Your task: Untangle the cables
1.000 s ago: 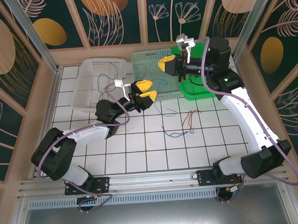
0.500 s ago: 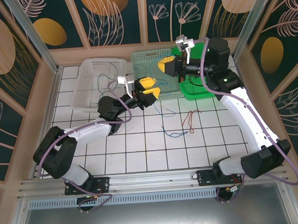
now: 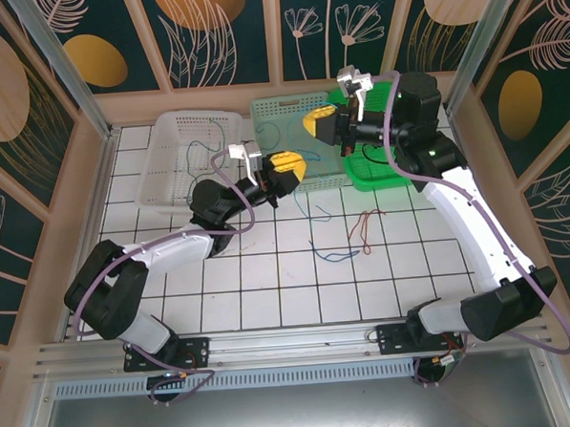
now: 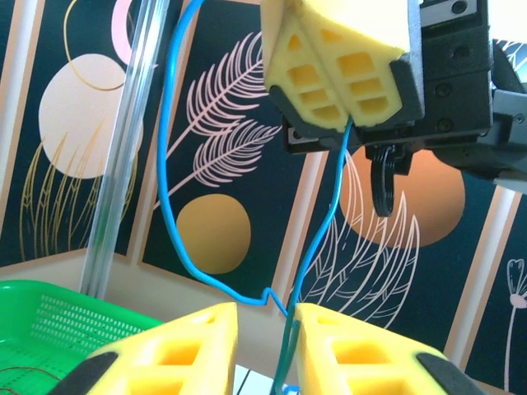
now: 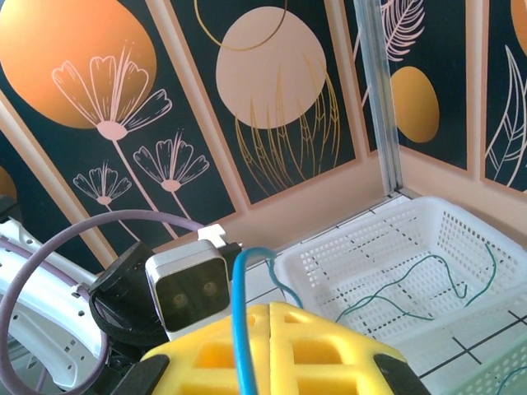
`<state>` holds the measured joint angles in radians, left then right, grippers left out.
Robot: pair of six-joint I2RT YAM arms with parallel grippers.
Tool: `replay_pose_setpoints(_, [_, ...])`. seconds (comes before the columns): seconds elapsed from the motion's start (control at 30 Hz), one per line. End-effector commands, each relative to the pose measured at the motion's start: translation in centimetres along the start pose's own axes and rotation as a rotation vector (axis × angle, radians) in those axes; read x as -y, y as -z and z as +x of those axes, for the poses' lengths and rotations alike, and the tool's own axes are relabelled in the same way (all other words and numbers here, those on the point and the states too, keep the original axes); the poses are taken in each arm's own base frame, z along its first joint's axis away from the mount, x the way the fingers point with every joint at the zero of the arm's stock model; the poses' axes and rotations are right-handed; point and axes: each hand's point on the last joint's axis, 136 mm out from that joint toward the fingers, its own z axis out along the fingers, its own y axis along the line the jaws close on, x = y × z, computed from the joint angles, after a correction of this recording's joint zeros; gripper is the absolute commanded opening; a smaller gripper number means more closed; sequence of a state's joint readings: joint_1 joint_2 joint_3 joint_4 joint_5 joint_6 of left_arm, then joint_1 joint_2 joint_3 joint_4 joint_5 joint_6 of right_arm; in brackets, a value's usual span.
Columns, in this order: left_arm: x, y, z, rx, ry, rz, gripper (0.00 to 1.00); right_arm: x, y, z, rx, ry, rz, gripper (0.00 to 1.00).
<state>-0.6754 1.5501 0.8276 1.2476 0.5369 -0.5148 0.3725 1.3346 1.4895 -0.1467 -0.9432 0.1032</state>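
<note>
Above the light green basket [image 3: 278, 109]: right gripper [image 3: 317, 124], yellow fingers pressed flat together with no gap, pinching a blue cable [image 4: 162, 193] at the very tips. Hangs from that pinch in a long loop, kinks near the bottom and drops between the fingers of the left gripper [image 3: 286, 166], just beside and lower, at the basket's near edge. Between those left fingers, a narrow gap in the wrist view, so only slightly parted, with the blue cable threading through unsqueezed and a darker green strand [image 4: 287, 362] alongside it. Farther out on the tiled table [image 3: 269, 281], well apart from both grippers: a loose blue cable [image 3: 333, 254] and, just beside it, a red cable [image 3: 365, 226]. In the white basket [image 3: 168, 177] at far left, more thin strands [image 5: 395, 285], bluish-green. To the right, a bright green basket [image 3: 388, 177].
</note>
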Motion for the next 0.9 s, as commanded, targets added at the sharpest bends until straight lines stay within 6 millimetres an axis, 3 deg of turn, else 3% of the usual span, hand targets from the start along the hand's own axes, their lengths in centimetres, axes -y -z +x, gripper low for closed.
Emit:
replay_pose_setpoints(0.0, [0.6, 0.3, -0.9, 0.02, -0.04, -0.006, 0.24, -0.9, 1.0, -1.0, 0.028, 0.052, 0.012, 0.0])
replay_pose_setpoints(0.13, [0.5, 0.6, -0.8, 0.021, -0.037, -0.017, 0.21, -0.9, 1.2, -1.2, 0.031, 0.054, 0.017, 0.0])
replay_pose_setpoints(0.33, [0.6, 0.8, -0.7, 0.02, -0.042, -0.019, 0.01, -0.7, 1.3, -1.2, 0.034, 0.052, 0.032, 0.0])
replay_pose_setpoints(0.57, [0.5, 1.3, -0.6, 0.024, -0.041, -0.039, 0.0, 0.3, 1.6, -1.3, 0.042, 0.046, 0.088, 0.0])
replay_pose_setpoints(0.7, [0.5, 2.1, -0.7, 0.034, -0.036, -0.067, 0.0, 4.0, 2.3, -0.6, 0.041, 0.032, 0.294, 0.0])
replay_pose_setpoints(0.77, [0.2, 2.3, -0.3, 0.023, -0.018, -0.085, 0.0, 6.7, 3.4, -0.6, 0.081, 0.005, 0.43, 0.0])
replay_pose_setpoints(0.87, [-0.3, 2.6, 0.9, -0.011, 0.016, -0.109, 0.0, 8.7, 5.2, -0.9, 0.182, -0.067, 0.489, 0.0])
